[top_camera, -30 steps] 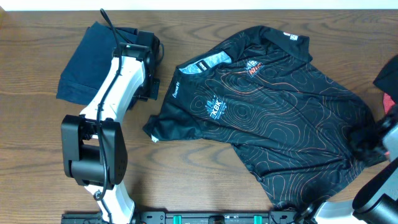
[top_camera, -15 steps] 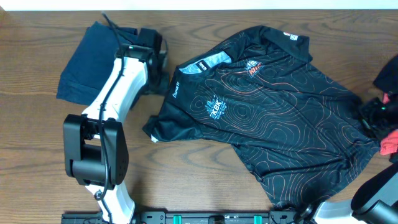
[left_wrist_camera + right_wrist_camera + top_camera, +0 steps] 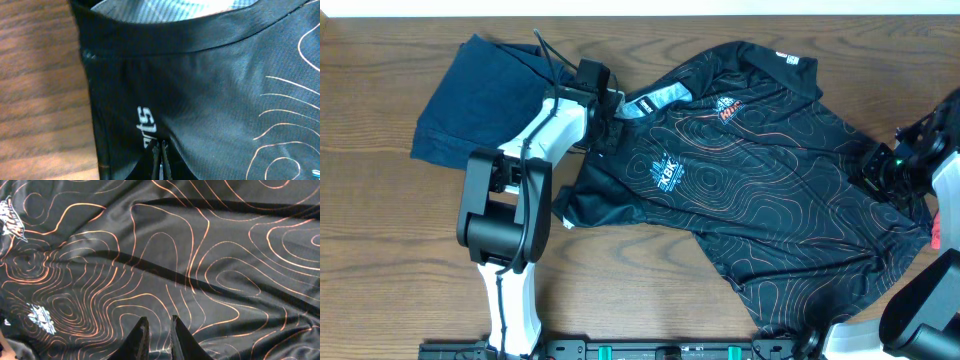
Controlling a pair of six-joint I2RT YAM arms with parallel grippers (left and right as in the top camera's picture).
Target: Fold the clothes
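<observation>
The jersey [image 3: 760,170] lay spread, chest side up, on the desk [image 3: 380,250], reaching from the centre out toward 3 o'clock, with its collar at about 12 o'clock. The left hand [image 3: 605,108] sat at the jersey's 10 o'clock corner, on the shoulder just below the collar. Its fingertips were pressed together against the cloth, and whether any fabric was caught between them could not be told. The right hand [image 3: 880,172] hovered above the jersey near its 3 o'clock edge with only a narrow gap between its fingers. The wrist view did not show whether cloth filled that gap.

The step in hand looked like taking hold of both sides for a first fold. To do it well, each hand would probably need a real pinch through both layers, close to the seam, since this slick fabric would likely slip from a shallow bite. The two hands should lift together and low, so the diagonal wrinkles across the body pull flat. The left arm's path should stay clear of the navy garment [image 3: 460,100] at 10 o'clock.
</observation>
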